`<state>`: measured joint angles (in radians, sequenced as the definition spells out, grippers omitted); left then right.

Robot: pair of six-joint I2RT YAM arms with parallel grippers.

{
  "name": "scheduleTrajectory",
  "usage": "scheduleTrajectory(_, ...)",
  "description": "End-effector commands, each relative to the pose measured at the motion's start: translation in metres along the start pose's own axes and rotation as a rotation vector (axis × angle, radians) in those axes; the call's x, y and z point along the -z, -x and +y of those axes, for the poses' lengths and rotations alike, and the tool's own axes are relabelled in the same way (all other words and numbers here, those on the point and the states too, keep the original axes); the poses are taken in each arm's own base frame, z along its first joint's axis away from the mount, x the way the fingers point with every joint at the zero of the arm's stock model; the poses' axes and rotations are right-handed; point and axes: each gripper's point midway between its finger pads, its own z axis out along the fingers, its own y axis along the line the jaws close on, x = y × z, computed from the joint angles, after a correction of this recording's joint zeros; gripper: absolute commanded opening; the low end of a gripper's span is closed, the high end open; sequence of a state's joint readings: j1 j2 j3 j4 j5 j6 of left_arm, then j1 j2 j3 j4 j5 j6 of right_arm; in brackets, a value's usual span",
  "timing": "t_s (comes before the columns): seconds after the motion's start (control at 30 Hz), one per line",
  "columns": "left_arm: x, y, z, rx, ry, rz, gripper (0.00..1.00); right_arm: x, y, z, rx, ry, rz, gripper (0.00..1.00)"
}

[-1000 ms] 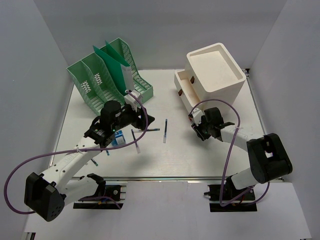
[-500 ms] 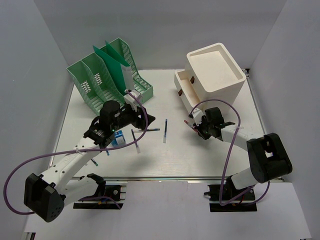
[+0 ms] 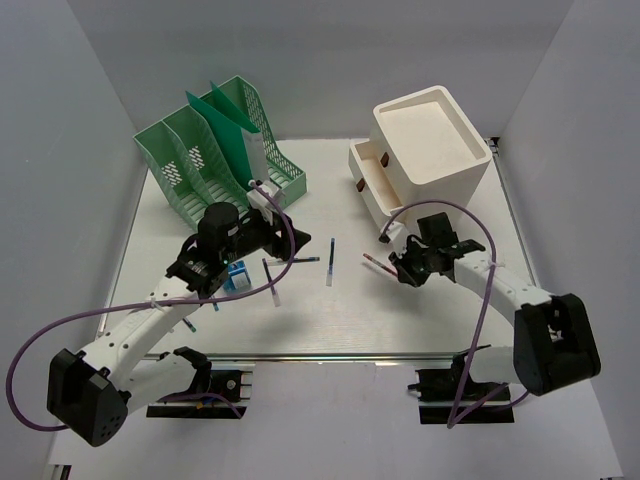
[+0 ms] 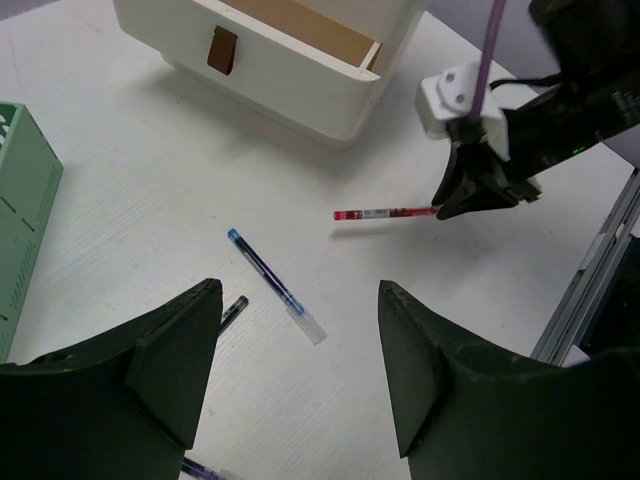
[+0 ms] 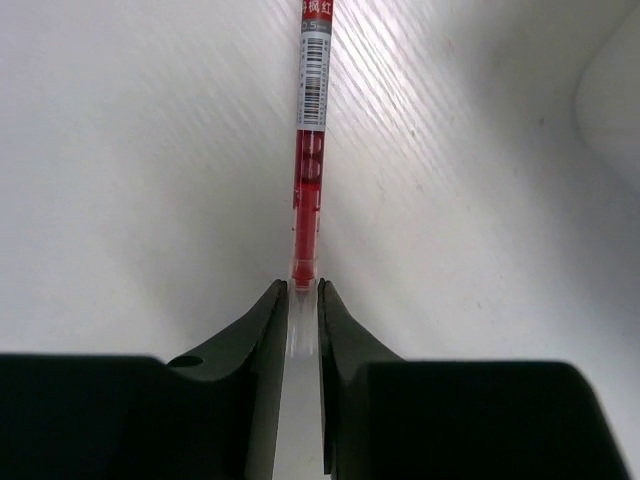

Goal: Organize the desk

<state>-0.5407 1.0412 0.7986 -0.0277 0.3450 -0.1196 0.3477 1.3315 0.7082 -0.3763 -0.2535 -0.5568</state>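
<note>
The right gripper (image 5: 302,295) is pinching the clear end of a red pen (image 5: 308,180), its jaws nearly closed on it, right of centre in the top view and just below the drawer box (image 3: 420,150). The left gripper (image 4: 297,295) is hanging wide open and empty, left of centre. The desk (image 3: 340,320) is filling the middle of the frame, a blue pen (image 3: 329,262) lying at its centre. The step looks like stowing the red pen. Next, it needs carrying up-frame over the open drawer and releasing.

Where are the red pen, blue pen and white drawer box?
red pen (image 4: 385,212), left wrist view, middle of its barrel.
blue pen (image 4: 272,284), left wrist view, middle of its barrel.
white drawer box (image 3: 428,138), top view, its top.
</note>
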Motion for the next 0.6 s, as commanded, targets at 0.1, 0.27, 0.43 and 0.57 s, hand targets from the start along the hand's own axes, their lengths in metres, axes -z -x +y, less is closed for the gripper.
scheduleTrajectory(0.1,0.002,0.002,-0.005,-0.02,-0.022,-0.013,0.73,0.044,0.056,0.024,0.094,0.133,-0.179,0.0)
scheduleTrajectory(0.27,0.001,-0.002,-0.004,-0.022,-0.025,-0.009,0.73,0.072,0.1,0.022,0.112,0.131,-0.306,0.0)
scheduleTrajectory(0.43,-0.002,-0.008,-0.001,-0.022,-0.018,0.011,0.73,0.095,0.148,0.004,0.073,0.075,-0.406,0.0)
scheduleTrajectory(0.57,-0.004,-0.012,0.0,-0.021,-0.017,0.021,0.73,0.109,0.186,-0.029,0.037,-0.048,-0.472,0.0)
